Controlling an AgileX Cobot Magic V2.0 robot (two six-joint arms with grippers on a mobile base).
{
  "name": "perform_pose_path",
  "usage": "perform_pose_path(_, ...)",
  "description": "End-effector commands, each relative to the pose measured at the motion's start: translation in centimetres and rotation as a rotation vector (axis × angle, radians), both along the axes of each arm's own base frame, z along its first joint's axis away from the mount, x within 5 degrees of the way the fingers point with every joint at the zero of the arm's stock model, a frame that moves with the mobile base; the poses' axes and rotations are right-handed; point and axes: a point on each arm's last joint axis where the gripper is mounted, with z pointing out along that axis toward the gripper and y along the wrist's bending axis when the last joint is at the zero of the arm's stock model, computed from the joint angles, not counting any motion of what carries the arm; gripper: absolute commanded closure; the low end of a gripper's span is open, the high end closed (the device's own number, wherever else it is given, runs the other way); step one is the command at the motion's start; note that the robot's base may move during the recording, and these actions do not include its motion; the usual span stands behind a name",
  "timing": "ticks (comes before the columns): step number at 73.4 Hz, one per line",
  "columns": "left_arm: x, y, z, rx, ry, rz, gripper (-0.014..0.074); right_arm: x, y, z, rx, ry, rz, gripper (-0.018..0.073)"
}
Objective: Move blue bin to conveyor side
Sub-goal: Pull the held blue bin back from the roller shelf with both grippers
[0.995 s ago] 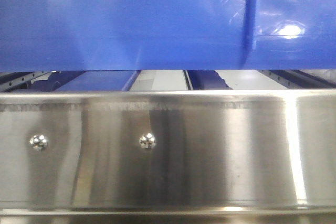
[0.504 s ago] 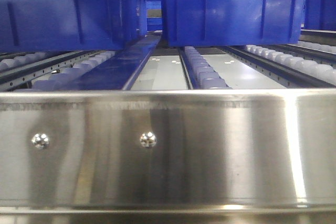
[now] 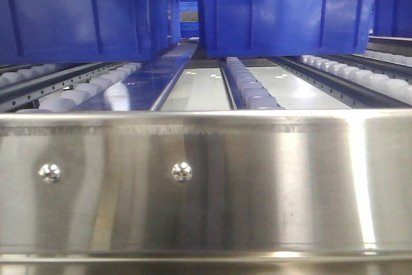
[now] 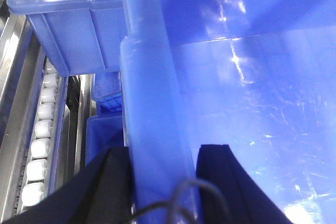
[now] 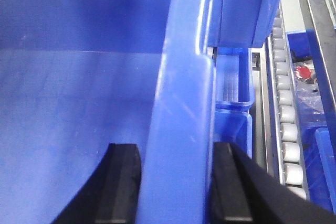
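Note:
I hold the blue bin by its thick rims with both grippers. In the left wrist view my left gripper (image 4: 164, 182) is shut on the bin's rim (image 4: 152, 103), one black finger on each side, with the glossy inside of the bin (image 4: 252, 129) to the right. In the right wrist view my right gripper (image 5: 177, 187) is shut on the opposite rim (image 5: 181, 103), with the bin's inside (image 5: 79, 103) to the left. The held bin does not show in the front view. The dark conveyor belt is out of view.
A shiny steel rail (image 3: 206, 185) fills the lower front view, with white-roller tracks (image 3: 251, 91) behind it. Two other blue bins (image 3: 84, 11) (image 3: 283, 8) stand on the rollers. More blue bins (image 4: 68, 19) (image 5: 247, 3) and rollers (image 5: 289, 129) lie below the held bin.
The held blue bin filled the top of the front view, then rose out of it. The two bins on the rollers behind it now show more fully.

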Motion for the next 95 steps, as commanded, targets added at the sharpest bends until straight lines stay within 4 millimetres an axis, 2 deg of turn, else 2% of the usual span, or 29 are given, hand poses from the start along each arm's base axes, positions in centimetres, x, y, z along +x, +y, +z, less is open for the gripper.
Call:
perform_pose_path(1,-0.41,0.05,1.32,0.012,-0.115,-0.005,0.0612,-0.61,-0.43,1.67,0.002,-0.147,-0.007,0.0638)
perform_pose_path(95,-0.39,0.06,1.32,0.013,-0.116,-0.004,0.0612,-0.61,-0.43,1.67,0.002,-0.147,-0.007,0.0638)
